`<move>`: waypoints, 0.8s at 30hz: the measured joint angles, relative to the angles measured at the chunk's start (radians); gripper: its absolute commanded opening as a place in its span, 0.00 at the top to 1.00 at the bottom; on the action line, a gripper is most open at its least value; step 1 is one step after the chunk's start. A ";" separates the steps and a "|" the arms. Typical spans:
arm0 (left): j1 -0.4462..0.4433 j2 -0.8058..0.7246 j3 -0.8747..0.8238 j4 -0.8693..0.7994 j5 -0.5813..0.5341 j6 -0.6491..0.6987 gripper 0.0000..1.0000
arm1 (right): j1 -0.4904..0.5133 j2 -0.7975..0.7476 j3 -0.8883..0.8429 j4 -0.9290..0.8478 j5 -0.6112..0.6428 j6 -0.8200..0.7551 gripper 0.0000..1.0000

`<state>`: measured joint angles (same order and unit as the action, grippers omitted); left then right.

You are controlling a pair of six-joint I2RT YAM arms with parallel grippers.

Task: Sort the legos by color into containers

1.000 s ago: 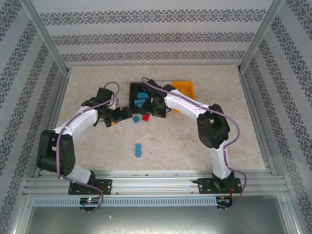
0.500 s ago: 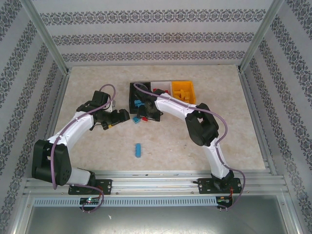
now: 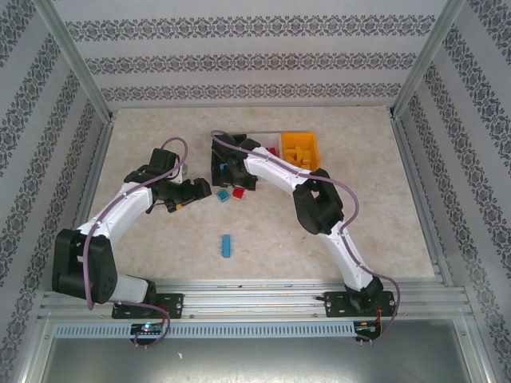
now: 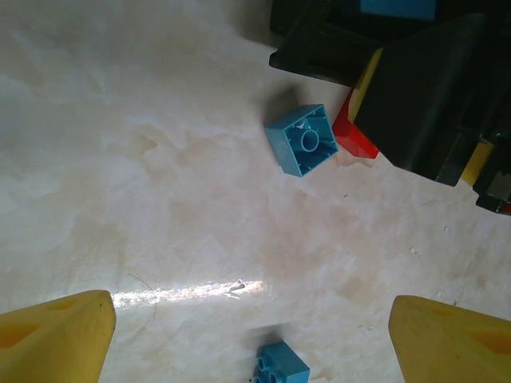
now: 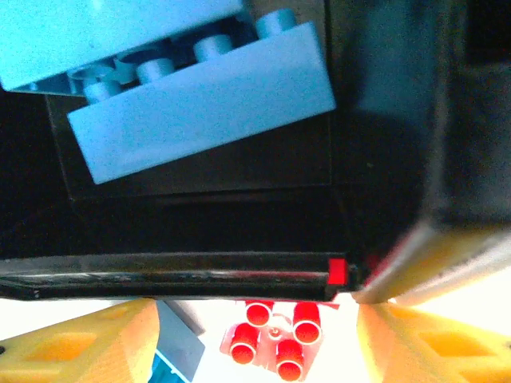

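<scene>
Left gripper [image 4: 251, 335] is spread wide over the table [image 4: 120, 159] with nothing in it, a blue brick [image 4: 307, 140] lying a bit ahead. Right gripper [image 5: 255, 347] hangs at the near wall of the black bin [image 5: 200, 267]. Its fingers sit apart either side of a red brick [image 5: 275, 339] (not touching it), and light blue bricks [image 5: 200, 104] lie inside that bin.

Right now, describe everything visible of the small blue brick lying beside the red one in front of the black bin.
The small blue brick is a square, light-blue piece of glossy plastic. It lies upside down on the marbled table, its hollow underside and single round tube facing up. It sits just in front of the black bin, and one corner seems to touch the red brick. Nothing else touches it.
</scene>
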<state>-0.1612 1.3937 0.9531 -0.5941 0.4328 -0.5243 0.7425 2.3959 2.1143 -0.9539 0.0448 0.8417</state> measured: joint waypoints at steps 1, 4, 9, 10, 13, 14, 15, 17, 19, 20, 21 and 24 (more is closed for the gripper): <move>0.000 -0.002 -0.004 0.000 0.000 0.000 0.11 | 0.000 0.007 0.011 -0.009 0.001 -0.004 0.36; 0.000 -0.011 -0.020 0.000 0.001 -0.001 0.11 | 0.002 0.020 0.035 -0.031 0.006 -0.014 0.38; 0.003 -0.025 -0.047 0.000 0.003 -0.005 0.11 | 0.008 0.033 0.035 -0.058 0.035 -0.037 0.39; 0.005 -0.028 -0.051 0.001 0.004 -0.007 0.11 | 0.008 0.033 0.024 -0.055 0.039 -0.041 0.39; 0.006 -0.037 -0.061 0.001 0.004 -0.009 0.11 | 0.012 0.032 -0.018 -0.039 0.076 -0.055 0.39; 0.006 -0.040 -0.063 0.001 0.004 -0.011 0.11 | 0.013 0.030 -0.023 -0.033 0.080 -0.056 0.39; 0.006 -0.041 -0.064 0.002 0.004 -0.013 0.11 | 0.013 0.028 -0.028 -0.028 0.083 -0.059 0.39; 0.006 -0.043 -0.067 0.003 0.005 -0.018 0.11 | 0.013 0.024 -0.039 -0.020 0.089 -0.063 0.42; 0.006 -0.043 -0.067 0.004 0.008 -0.023 0.10 | 0.013 0.017 -0.055 -0.005 0.093 -0.064 0.47; 0.006 -0.043 -0.067 0.004 0.008 -0.026 0.10 | 0.013 0.012 -0.064 0.002 0.094 -0.063 0.50; 0.006 -0.043 -0.067 0.004 0.008 -0.027 0.10 | 0.013 0.005 -0.077 0.010 0.094 -0.064 0.53; 0.006 -0.042 -0.067 0.004 0.010 -0.031 0.10 | 0.013 -0.019 -0.121 0.031 0.094 -0.064 0.62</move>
<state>-0.1547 1.3514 0.8864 -0.5900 0.4431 -0.5552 0.7551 2.3768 1.9934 -0.9226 0.1387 0.7776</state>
